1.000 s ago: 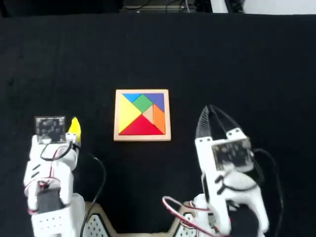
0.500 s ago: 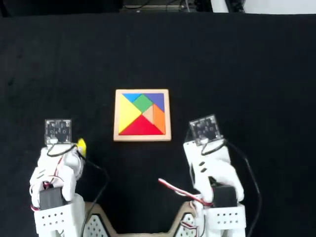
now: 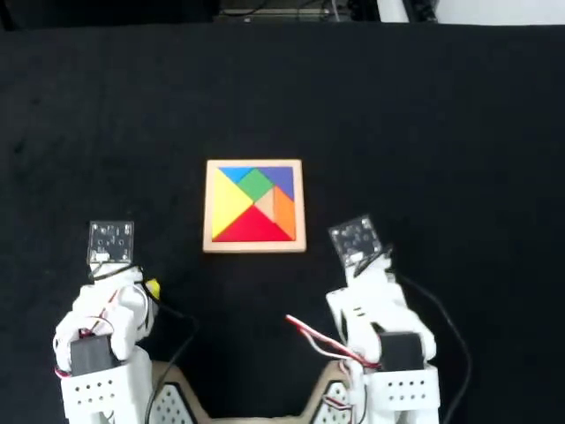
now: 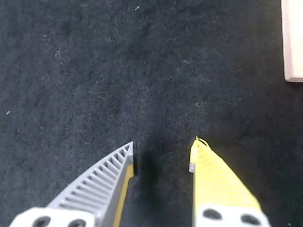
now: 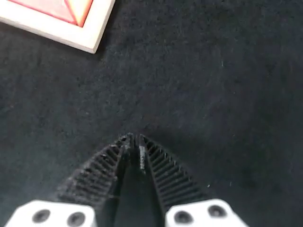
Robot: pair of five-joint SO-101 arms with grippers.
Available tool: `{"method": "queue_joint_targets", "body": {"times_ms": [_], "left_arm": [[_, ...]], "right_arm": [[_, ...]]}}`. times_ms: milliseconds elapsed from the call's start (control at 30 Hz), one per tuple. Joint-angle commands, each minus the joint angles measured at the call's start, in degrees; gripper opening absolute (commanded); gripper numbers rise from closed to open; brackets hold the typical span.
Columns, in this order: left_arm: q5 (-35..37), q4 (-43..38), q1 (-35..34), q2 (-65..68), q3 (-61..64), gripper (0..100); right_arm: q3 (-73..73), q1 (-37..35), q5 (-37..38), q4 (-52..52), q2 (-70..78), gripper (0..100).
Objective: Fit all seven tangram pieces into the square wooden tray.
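The square wooden tray lies mid-table with coloured tangram pieces fitted inside it: a yellow triangle, a red triangle, a green piece, and blue, purple and orange ones. Both arms are folded back near the table's front edge. My left gripper hovers open over bare black cloth, a tray corner off to its side. My right gripper is shut with nothing in it, above cloth near another tray corner.
Black cloth covers the whole table. The left arm's base and the right arm's base stand at the front edge, with red and white cables between them.
Both arms have drawn back toward their bases and folded down. The right arm pulled away from the tray's right side; the left arm's yellow finger dropped lower.
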State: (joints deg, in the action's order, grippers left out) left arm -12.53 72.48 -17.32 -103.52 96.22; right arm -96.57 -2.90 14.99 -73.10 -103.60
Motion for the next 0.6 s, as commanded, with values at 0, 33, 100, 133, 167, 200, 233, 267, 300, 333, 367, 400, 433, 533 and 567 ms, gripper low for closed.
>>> {"method": "queue_joint_targets", "body": {"times_ms": [0,33,100,133,167,200,233,267,300,333,367,400,433,533,567], "left_arm": [[-0.4,0.2,-0.6,-0.2,1.1,20],[-0.4,0.2,-0.5,-0.2,1.1,20],[-0.4,0.3,-0.7,-0.4,1.1,20],[-0.4,0.4,-0.6,-0.5,1.1,20],[-0.4,0.4,-0.4,-0.5,1.1,20],[-0.5,0.4,-0.3,-0.5,1.1,20],[-0.5,0.4,-0.3,-0.5,1.1,20],[-0.5,0.4,-0.4,-0.5,1.1,20],[-0.5,0.4,-0.4,-0.5,1.1,20],[-0.5,0.4,-0.5,-0.5,1.1,20],[-0.5,0.4,-0.5,-0.5,1.1,20],[-0.5,0.4,-0.5,-0.5,1.1,20],[-0.5,0.4,-0.5,-0.5,1.1,20],[-0.5,0.4,-0.6,-0.5,1.1,20],[-0.5,0.4,-0.6,-0.5,1.1,20]], "right_arm": [[-0.1,0.5,-9.8,-0.5,-2.4,1.1],[-0.1,0.7,-13.2,-0.5,-2.4,1.1],[-0.1,0.8,-18.0,-0.5,-2.4,1.1],[-0.1,0.9,-18.3,-0.4,-2.4,1.1],[-0.1,0.9,-17.8,-0.4,-2.4,1.1],[-0.1,0.9,-17.0,-0.4,-2.4,1.1],[-0.1,0.9,-15.8,-0.4,-2.3,1.1],[-0.1,0.9,-14.7,-0.4,-2.3,1.1],[-0.1,0.9,-13.7,-0.4,-2.4,1.1],[-0.1,0.8,-13.3,-0.5,-2.4,1.1],[-0.1,0.6,-13.1,-0.5,-2.4,1.1],[-0.1,0.5,-13.0,-0.5,-2.4,1.1],[-0.1,0.5,-13.1,-0.5,-2.4,1.1],[-0.1,0.7,-13.2,-0.5,-2.4,1.1],[-0.1,0.9,-13.1,-0.5,-2.4,1.1]]}}
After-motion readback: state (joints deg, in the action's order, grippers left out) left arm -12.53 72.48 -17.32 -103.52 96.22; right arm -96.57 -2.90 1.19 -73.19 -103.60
